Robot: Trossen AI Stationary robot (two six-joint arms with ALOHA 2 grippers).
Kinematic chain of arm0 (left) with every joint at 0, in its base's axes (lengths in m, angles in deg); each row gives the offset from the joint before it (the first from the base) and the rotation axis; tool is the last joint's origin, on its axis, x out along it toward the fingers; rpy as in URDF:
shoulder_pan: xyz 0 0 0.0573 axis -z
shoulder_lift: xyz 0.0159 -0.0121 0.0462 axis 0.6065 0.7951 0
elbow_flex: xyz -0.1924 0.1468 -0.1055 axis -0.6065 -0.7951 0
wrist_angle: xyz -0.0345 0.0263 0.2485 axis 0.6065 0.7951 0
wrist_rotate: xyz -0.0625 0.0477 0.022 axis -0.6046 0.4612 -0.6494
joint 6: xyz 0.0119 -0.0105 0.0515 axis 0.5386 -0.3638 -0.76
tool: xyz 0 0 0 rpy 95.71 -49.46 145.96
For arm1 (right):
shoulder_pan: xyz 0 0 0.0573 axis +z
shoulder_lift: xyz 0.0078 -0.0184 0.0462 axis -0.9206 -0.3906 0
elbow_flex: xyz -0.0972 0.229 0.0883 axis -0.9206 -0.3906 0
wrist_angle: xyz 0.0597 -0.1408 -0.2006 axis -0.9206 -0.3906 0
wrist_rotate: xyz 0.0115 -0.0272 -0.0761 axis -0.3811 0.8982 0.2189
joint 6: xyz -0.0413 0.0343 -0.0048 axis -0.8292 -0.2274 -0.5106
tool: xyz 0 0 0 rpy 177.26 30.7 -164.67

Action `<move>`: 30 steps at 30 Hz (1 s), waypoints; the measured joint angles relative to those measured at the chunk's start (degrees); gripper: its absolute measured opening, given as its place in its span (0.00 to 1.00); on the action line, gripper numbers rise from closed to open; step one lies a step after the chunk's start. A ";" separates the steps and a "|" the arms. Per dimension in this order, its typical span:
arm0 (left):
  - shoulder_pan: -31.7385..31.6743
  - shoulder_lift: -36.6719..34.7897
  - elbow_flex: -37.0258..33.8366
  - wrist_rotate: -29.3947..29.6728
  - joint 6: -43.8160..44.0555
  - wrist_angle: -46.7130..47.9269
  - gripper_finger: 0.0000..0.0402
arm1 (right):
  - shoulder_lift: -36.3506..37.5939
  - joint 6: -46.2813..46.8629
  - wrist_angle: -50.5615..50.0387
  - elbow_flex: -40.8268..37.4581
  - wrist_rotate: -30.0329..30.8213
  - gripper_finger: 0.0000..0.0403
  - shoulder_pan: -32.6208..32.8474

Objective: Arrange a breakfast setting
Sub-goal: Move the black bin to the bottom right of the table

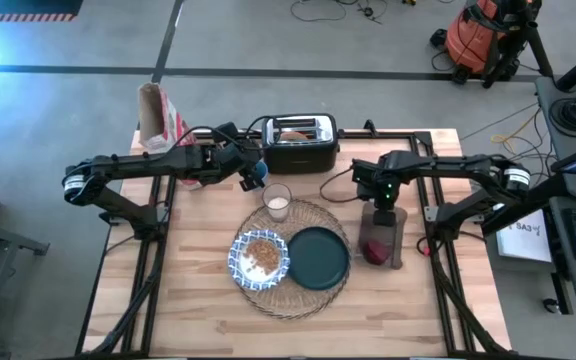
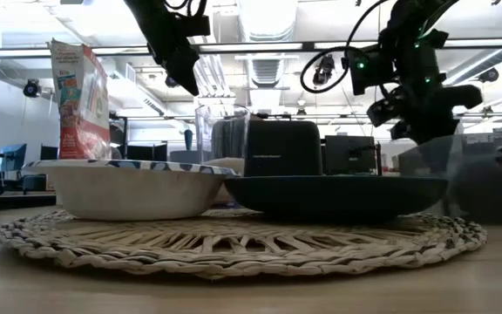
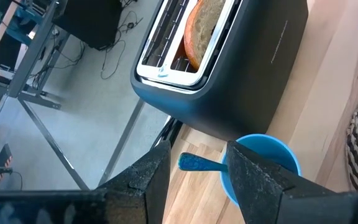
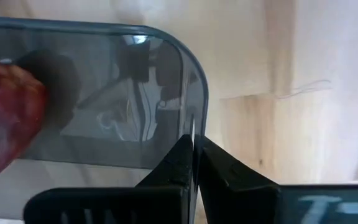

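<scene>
I see the straw placemat (image 1: pixel 293 260) lying at the middle of the desk (image 1: pixel 198 290), carrying the patterned bowl (image 1: pixel 259 258) on its left part and the dark teal plate (image 1: pixel 318 258) just beside it on the right, the two rims touching or nearly so. The bowl holds something brown and crumbly. The glass of milk (image 1: pixel 277 203) stands at the mat's far edge, between the mat and the toaster (image 1: pixel 301 141).

To the right of the mat a smoked, see-through tray (image 1: pixel 384 235) lies on the wood, with the dark-red item (image 1: pixel 375 251) resting on its near end. My right tool (image 4: pixel 194 163) is clenched on the tray's far rim, near a rounded corner, with the thin edge pinched between the fingers (image 4: pixel 225 174).

My left tool (image 3: pixel 197 177) hovers over the small blue cup (image 3: pixel 263 163), which stands just in front of the toaster. Its fingers stand apart, released, to either side of a blue handle (image 3: pixel 199 163) that sticks out of the cup; they grasp nothing. A slice of bread (image 3: pixel 207 28) sits in one toaster slot.

A cereal bag (image 1: pixel 158 115) stands at the desk's far left corner.
</scene>
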 joint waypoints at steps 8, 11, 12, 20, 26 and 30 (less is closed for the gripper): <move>0.00 0.00 0.00 0.00 0.00 0.00 0.35 | 0.09 0.86 -1.09 0.00 -3.77 0.02 7.20; 0.00 0.00 0.00 0.01 -0.48 0.02 0.35 | 0.11 4.00 -1.18 0.00 -5.93 0.02 11.21; 0.00 0.00 0.00 0.01 -0.70 0.02 0.35 | 0.11 5.30 -1.13 0.00 -6.62 0.02 12.75; -0.15 0.00 0.00 0.02 -0.83 0.02 0.35 | 0.13 17.15 -0.88 0.00 -7.96 0.02 28.42; -0.15 0.00 0.00 0.02 -0.44 0.04 0.35 | 0.13 28.26 -0.44 0.00 -7.93 0.02 39.72; -0.15 0.00 0.00 0.02 -0.39 0.03 0.35 | 0.13 35.23 1.39 0.00 -7.92 0.02 46.20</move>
